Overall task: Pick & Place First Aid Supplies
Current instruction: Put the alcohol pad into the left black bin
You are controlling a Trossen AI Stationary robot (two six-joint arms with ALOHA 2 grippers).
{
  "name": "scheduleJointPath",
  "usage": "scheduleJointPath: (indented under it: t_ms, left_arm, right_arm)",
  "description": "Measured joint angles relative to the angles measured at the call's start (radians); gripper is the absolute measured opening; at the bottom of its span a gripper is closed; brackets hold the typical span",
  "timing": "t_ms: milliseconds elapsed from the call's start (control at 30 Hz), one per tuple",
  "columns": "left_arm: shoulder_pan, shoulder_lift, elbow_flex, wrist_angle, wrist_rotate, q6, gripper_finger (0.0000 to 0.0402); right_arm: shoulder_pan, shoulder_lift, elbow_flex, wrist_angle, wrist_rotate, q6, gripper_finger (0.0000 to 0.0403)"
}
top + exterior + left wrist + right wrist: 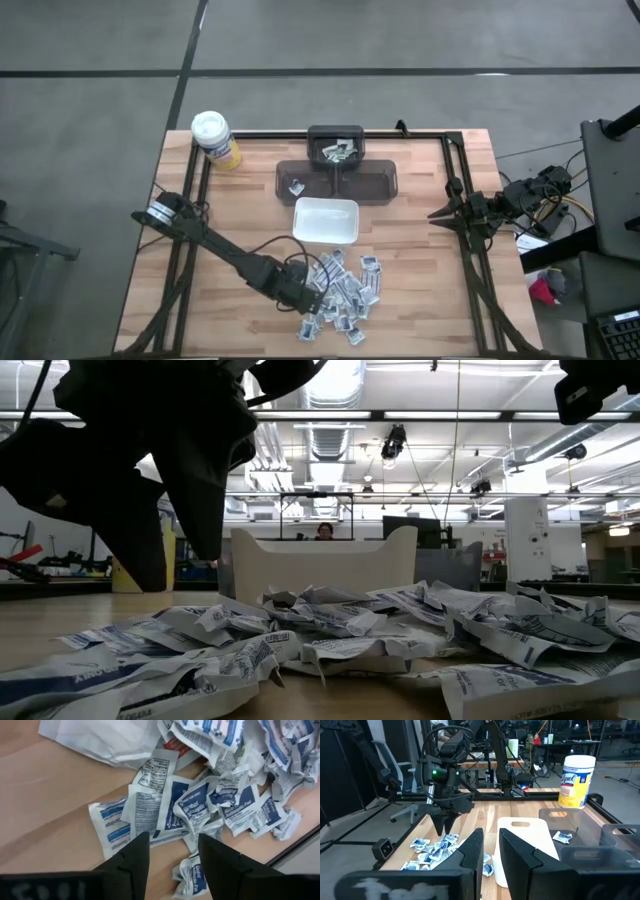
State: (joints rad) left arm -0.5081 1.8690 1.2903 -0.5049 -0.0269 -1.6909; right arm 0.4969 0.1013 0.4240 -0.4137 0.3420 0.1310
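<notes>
The first aid supplies (345, 290) are small white and blue printed packets lying in a loose, crumpled pile near the table's front edge. My left gripper (315, 297) hangs over the pile's left part, slanting down. Its fingers are open in the left wrist view (172, 852), with packets (200, 805) below the gap and nothing between them. In the low view its dark fingers (170, 560) stand just above the packets (330, 630). My right gripper (435, 213) waits level at the table's right side, its fingers (491, 852) a narrow gap apart and empty.
A white rectangular dish (325, 220) sits just beyond the pile. Behind it is a dark tray (380, 185) holding one packet (296, 186), and a dark bin (312, 135) with a few packets inside. A yellow canister (215, 138) stands at the far left.
</notes>
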Motion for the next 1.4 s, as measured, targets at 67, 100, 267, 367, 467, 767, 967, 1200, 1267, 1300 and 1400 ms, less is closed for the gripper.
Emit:
scheduleJointPath:
  t_ms: [67, 100, 267, 367, 467, 767, 967, 1200, 1267, 1300, 1400]
  left_arm:
    - [0.002, 0.000, 0.000, 0.000, 0.000, 0.003, 0.0161]
    - [0.003, 0.001, 0.000, 0.000, 0.000, 0.008, 0.0161]
    - [0.012, 0.001, -0.001, 0.005, 0.000, 0.022, 0.0161]
    - [0.016, 0.001, -0.002, 0.005, 0.000, 0.034, 0.0161]
    - [0.020, 0.001, -0.002, 0.005, 0.000, 0.042, 0.0161]
    - [0.022, 0.001, -0.002, 0.022, 0.000, 0.041, 0.0161]
    - [0.022, 0.001, -0.003, 0.034, 0.000, 0.041, 0.0161]
    - [0.022, 0.001, -0.028, 0.040, 0.000, 0.040, 0.0161]
    - [0.022, 0.001, -0.035, 0.056, 0.000, 0.038, 0.0161]
    - [0.022, 0.001, -0.036, 0.060, 0.000, 0.037, 0.0161]
    - [0.022, 0.002, -0.036, 0.062, 0.000, 0.034, 0.0161]
  right_arm:
    - [0.000, 0.000, 0.000, 0.000, 0.000, 0.000, 0.0059]
    - [0.000, 0.000, 0.000, 0.000, 0.000, 0.000, 0.0059]
    - [0.000, 0.000, 0.000, 0.000, 0.000, 0.000, 0.0059]
    - [0.000, 0.000, 0.000, 0.000, 0.000, 0.000, 0.0059]
    - [0.000, 0.000, 0.000, 0.000, 0.000, 0.000, 0.0059]
    - [0.000, 0.000, 0.000, 0.000, 0.000, 0.000, 0.0059]
    - [0.000, 0.000, 0.000, 0.000, 0.000, -0.001, 0.0059]
    - [0.000, 0.000, 0.000, 0.000, 0.000, -0.003, 0.0059]
    - [0.000, 0.000, 0.000, 0.000, 0.000, -0.003, 0.0059]
    - [0.000, 0.000, 0.000, 0.000, 0.000, -0.003, 0.0059]
    - [0.000, 0.000, 0.000, 0.000, 0.000, -0.003, 0.0059]
